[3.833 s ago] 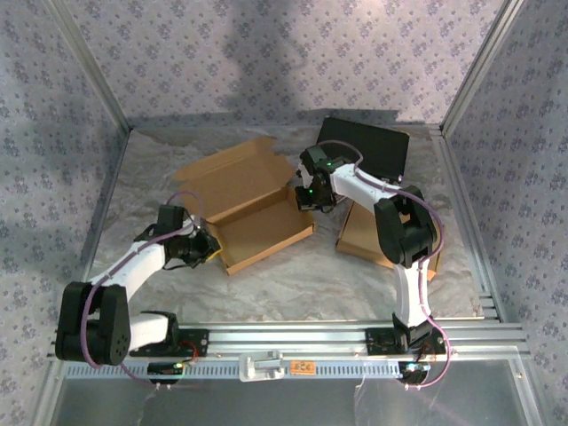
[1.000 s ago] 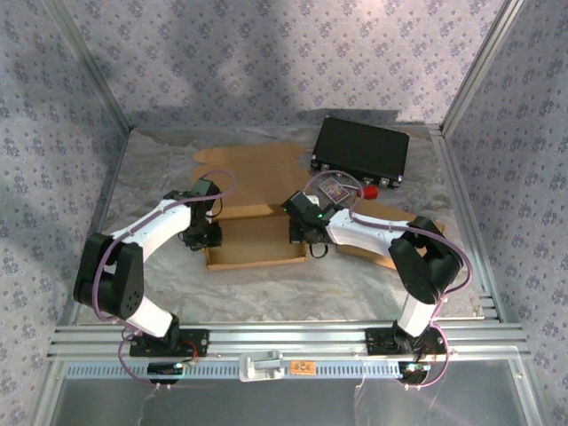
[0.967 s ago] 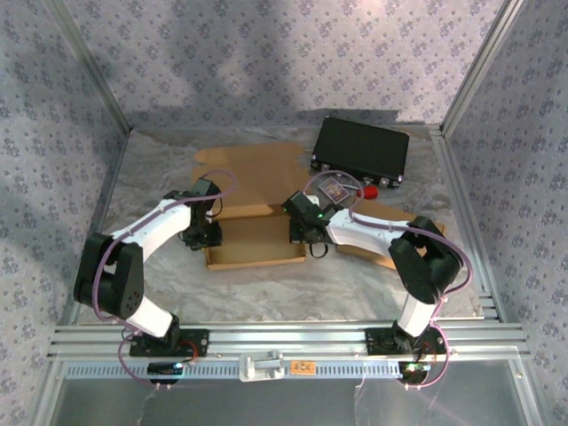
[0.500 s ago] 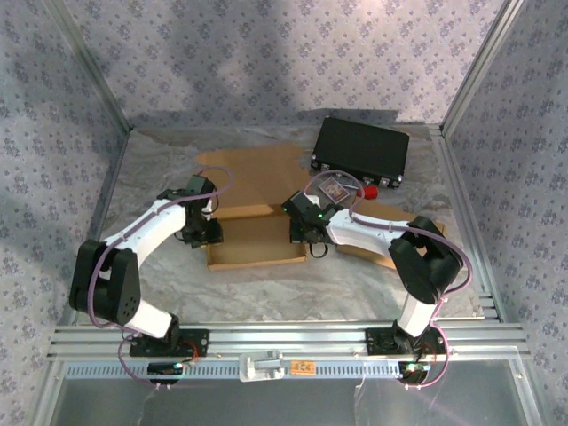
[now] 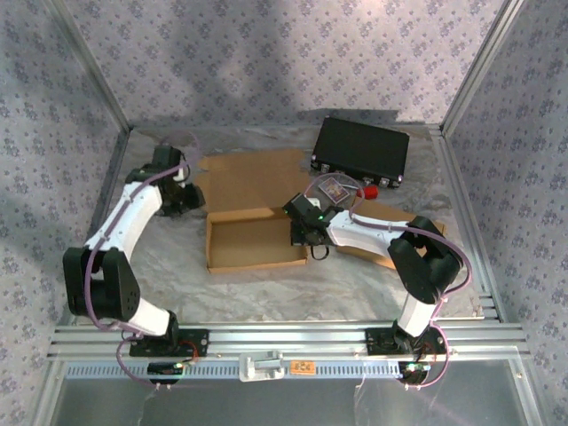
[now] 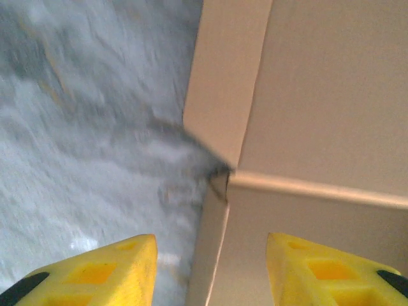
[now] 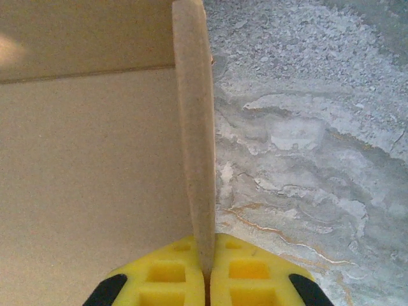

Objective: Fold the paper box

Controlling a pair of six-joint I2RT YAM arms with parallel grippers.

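Right gripper [image 7: 205, 271] pinches the paper box [image 7: 89, 166] side wall; left gripper [image 6: 209, 268] parted, empty, over its corner

Paper box [image 5: 253, 244] mid table [image 5: 266, 288], case [image 5: 360, 151] behind-R, cardboard sheet [image 5: 357, 252] to box's R.
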